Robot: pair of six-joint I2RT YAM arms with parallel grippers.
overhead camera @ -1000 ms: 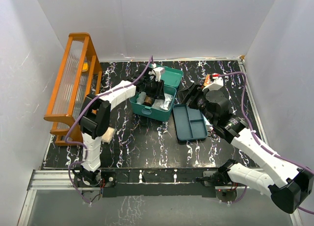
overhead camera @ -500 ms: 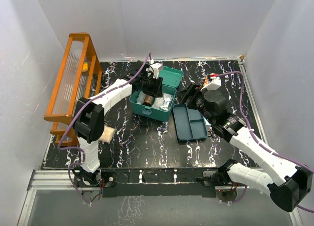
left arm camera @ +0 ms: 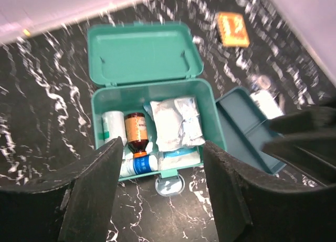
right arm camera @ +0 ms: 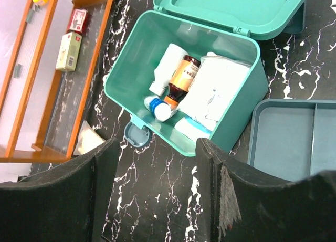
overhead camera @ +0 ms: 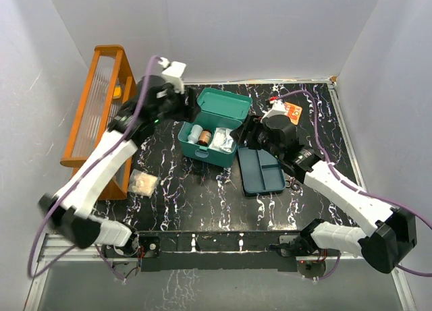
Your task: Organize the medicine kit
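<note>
Standing open near table centre: medicine kit, bottles and packets inside; tray insert lying at its 4 o'clock. Left pincer, right pincer: both spread, empty. Risk: tray jamming on piled contents.

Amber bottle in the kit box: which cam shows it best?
Right wrist: the amber bottle is sharp and unobstructed, lying in the medicine kit beside a white bottle. Left wrist shows the bottle whole but slightly blurred. Top external shows it small but recognisable.
</note>
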